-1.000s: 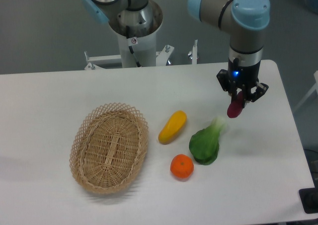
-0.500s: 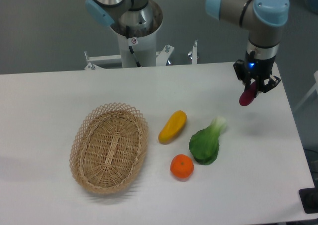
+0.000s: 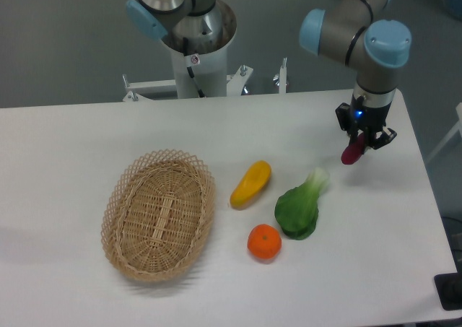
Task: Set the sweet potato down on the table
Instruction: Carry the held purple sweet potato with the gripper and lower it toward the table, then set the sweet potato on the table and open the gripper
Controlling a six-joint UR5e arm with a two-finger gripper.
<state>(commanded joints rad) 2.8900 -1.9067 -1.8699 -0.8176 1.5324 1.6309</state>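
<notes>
Camera view: gripper [image 3: 364, 141] clenched on sweet potato [image 3: 353, 152], above table [image 3: 65, 168] at 3 o'clock. Risk: releasing high lets it roll off.

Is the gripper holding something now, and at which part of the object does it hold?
Yes. The gripper is shut on the sweet potato, holding it by its upper end; the lower end hangs free above the table.

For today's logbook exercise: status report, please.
Gripper shut on sweet potato, above table. Not yet placed. Bok choy nearby, landing spot clear.
</notes>
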